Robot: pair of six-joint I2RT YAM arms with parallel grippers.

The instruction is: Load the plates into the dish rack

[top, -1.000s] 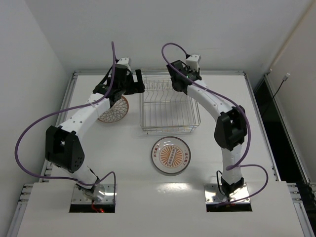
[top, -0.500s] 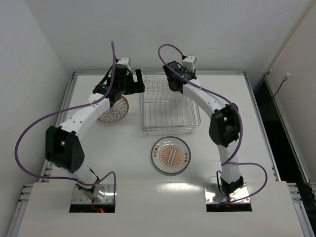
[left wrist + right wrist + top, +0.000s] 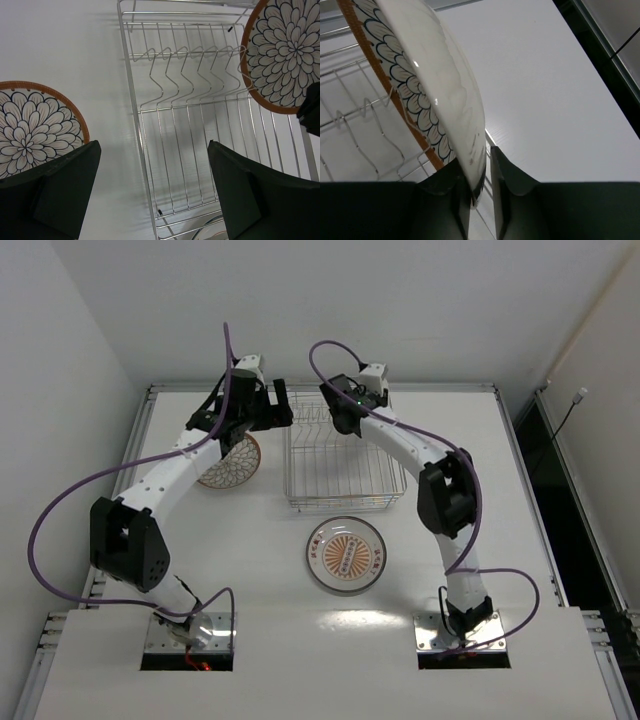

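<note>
The silver wire dish rack (image 3: 345, 502) stands at mid-table. My right gripper (image 3: 338, 420) is above its back edge, shut on the rim of a brown-rimmed petal-pattern plate (image 3: 435, 85), held on edge over the rack's tines (image 3: 350, 125). That plate also shows in the left wrist view (image 3: 285, 55). My left gripper (image 3: 280, 405) is open and empty, above the rack's left rim (image 3: 135, 100). A second brown-rimmed plate (image 3: 230, 462) lies flat on the table left of the rack. The white-rimmed plate with the orange sunburst centre (image 3: 345, 555) lies flat in front of the rack.
The table's raised metal border (image 3: 320, 387) runs close behind the rack. A white wall stands behind it. Purple cables (image 3: 330, 345) loop above both arms.
My right gripper has moved left along the rack's back edge with the plate in it. The left arm has hardly moved.
</note>
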